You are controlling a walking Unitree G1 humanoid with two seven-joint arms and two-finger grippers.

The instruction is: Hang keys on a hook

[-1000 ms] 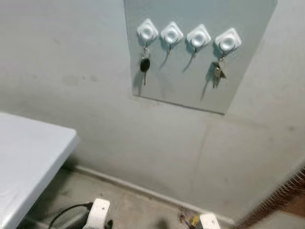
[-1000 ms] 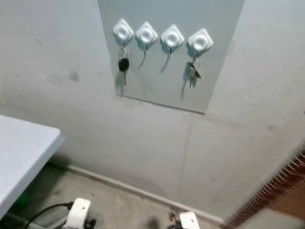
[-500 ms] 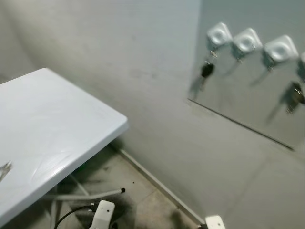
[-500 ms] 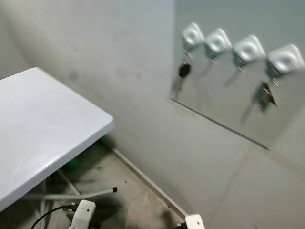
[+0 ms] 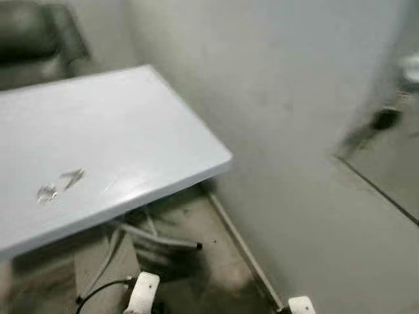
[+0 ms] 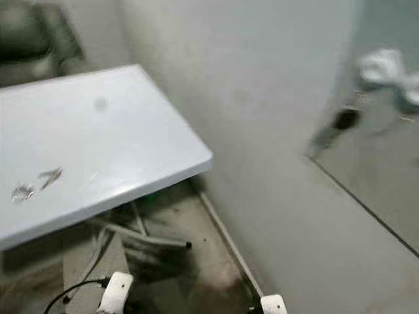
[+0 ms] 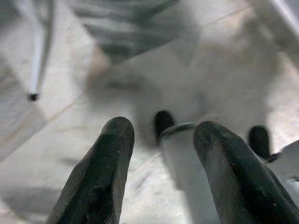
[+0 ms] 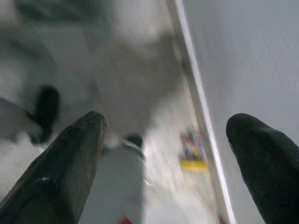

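White folding table (image 5: 131,131) bearing keys (image 5: 59,185) near its front edge, beside a grey wall (image 5: 281,98). Left gripper (image 7: 161,140) and right gripper (image 8: 166,135) hang over the floor (image 5: 216,261), fingers spread, empty.

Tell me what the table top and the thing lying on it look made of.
The table top looks like smooth white plastic or laminate, with a soft sheen. The small thing on it glints silvery, likely metal keys, though blur leaves that open.
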